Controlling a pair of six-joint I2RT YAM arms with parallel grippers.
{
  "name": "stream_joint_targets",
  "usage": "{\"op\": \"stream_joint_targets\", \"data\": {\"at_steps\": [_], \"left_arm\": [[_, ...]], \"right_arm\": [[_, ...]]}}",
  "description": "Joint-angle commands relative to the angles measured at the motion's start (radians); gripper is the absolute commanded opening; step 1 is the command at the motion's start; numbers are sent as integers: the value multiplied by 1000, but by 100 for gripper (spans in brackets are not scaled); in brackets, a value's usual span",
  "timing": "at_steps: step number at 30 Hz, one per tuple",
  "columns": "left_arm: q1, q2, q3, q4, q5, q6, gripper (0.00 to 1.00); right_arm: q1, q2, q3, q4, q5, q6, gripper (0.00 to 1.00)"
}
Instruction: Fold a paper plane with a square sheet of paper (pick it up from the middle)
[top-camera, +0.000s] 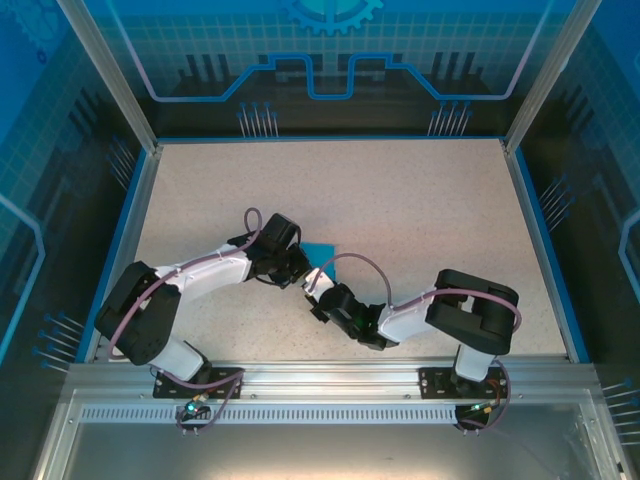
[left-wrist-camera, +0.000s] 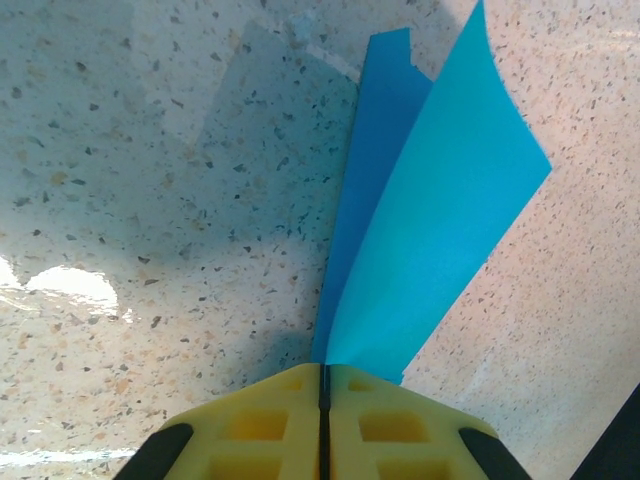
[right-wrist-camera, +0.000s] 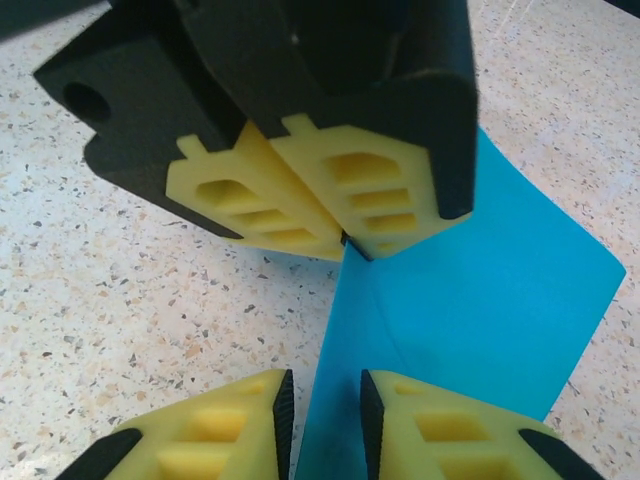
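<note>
The square sheet of paper (top-camera: 322, 254) is teal-blue and folded along a crease, its two flaps (left-wrist-camera: 440, 200) spreading away from the table. My left gripper (left-wrist-camera: 324, 375) is shut on the creased edge, which stands upright. In the right wrist view the left gripper (right-wrist-camera: 345, 240) pinches the far end of the crease, and the wide flap (right-wrist-camera: 470, 300) leans to the right. My right gripper (right-wrist-camera: 327, 400) is open, with the near end of the crease running between its fingers with a gap on each side. Seen from above, the two grippers meet nose to nose at the table's middle front (top-camera: 310, 283).
Speckled beige table (top-camera: 420, 200) stretches bare behind and beside the arms. Blue rails (top-camera: 545, 240) and glass walls edge it on three sides. A metal beam (top-camera: 330, 375) carries both arm bases along the near edge.
</note>
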Motion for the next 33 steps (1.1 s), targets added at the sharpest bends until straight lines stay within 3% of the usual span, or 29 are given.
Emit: {"op": "stream_joint_targets", "data": {"at_steps": [1,7,15,22,26,33], "left_arm": [[10,-24,-19,-2,29,-22,7],[20,-27,-20,-1,43,-19,12],[56,-57,-11,-24,45,25,42],[109,-104,6,-59,32,127,66],[114,-113,-1,-39,31,162,73],[114,-120,-58,73,56,187,75]], "right_arm": [[0,19,-12,47,17,-12,21],[-15,4,-27,45,-1,-5,12],[-63,-39,-53,38,-98,51,0],[-178,-111,-104,54,-330,174,0],[-264,-132,-119,72,-477,254,0],[-387,-102,-125,116,-687,401,0]]}}
